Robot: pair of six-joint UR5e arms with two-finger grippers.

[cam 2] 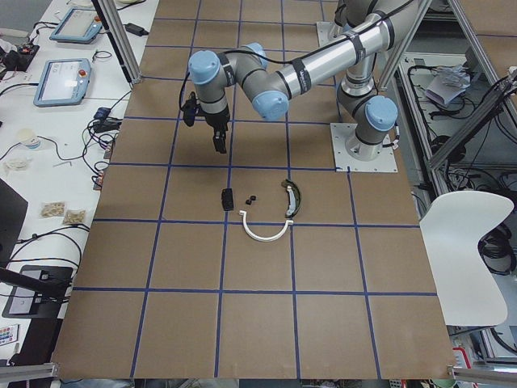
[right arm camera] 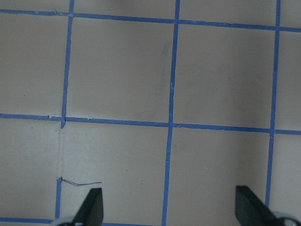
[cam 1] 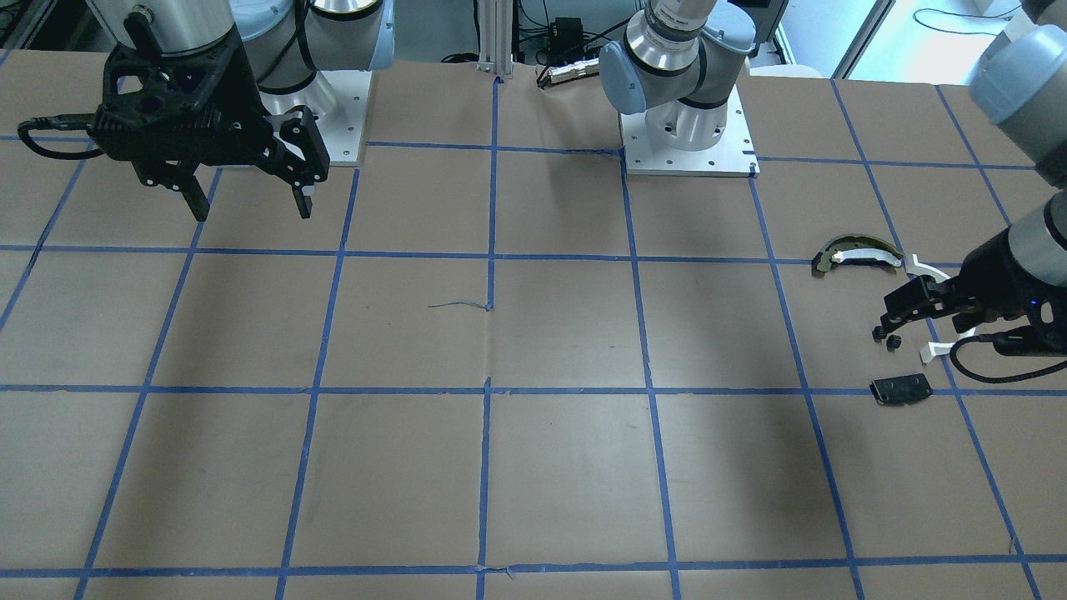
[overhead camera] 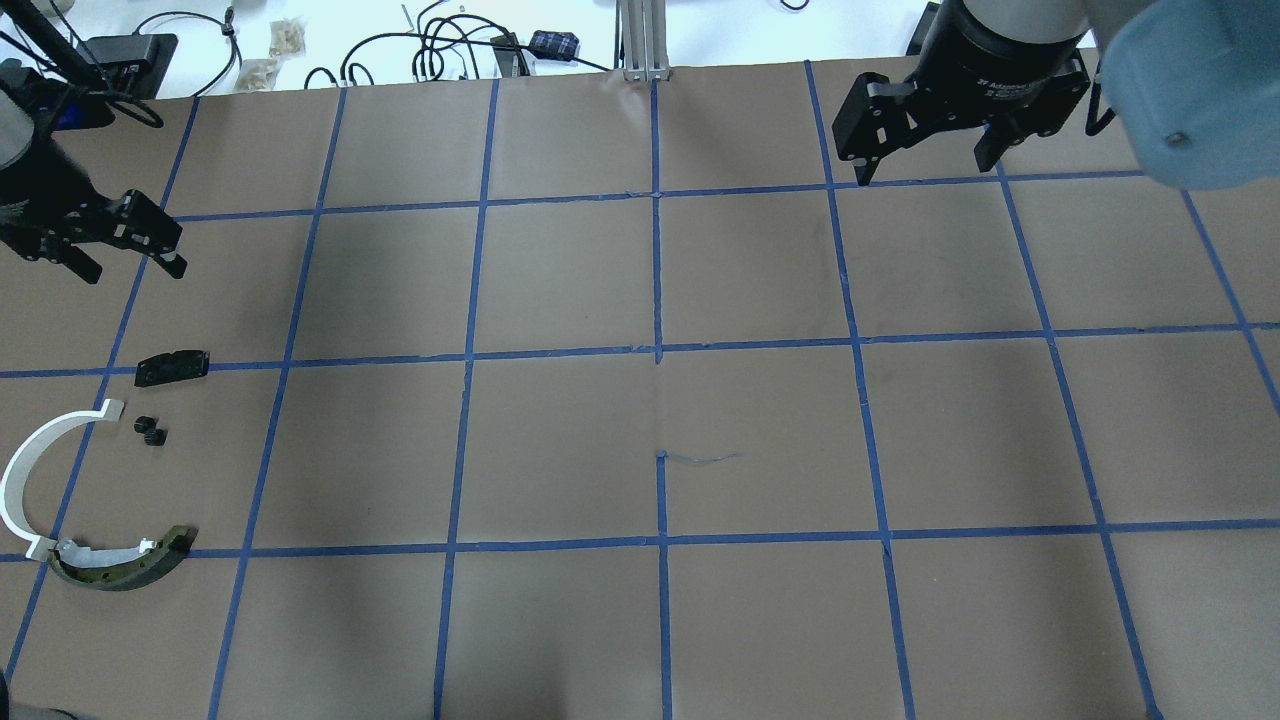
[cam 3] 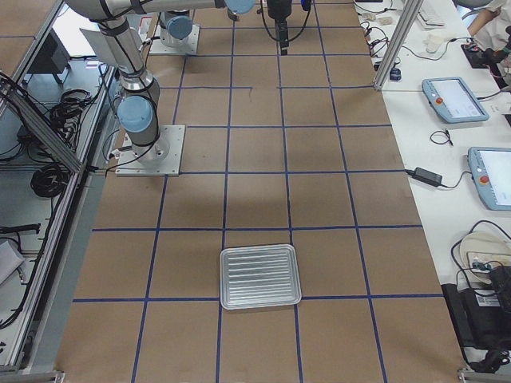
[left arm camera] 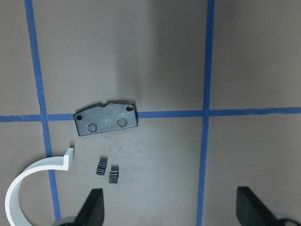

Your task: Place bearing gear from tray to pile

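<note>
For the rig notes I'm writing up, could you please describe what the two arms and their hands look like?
The left arm and right arm are silver tubes with pale blue joint caps. The left hand and right hand are black, each with two slim fingers and a black cable looping from it. No sleeves.

Parts on the desk (overhead camera: 560, 280), counted by kind: two small toothed bearing gears (left arm camera: 101, 168); one flat black plate (left arm camera: 107, 119); one thin white half-ring arc (overhead camera: 25, 470); one dark curved piece (overhead camera: 120, 565) with a white strip, making five loose parts in all. One ribbed metal tray (cam 3: 260, 276). Two two-finger hands — one left hand (overhead camera: 132, 262), one right hand (overhead camera: 922, 170).
</note>
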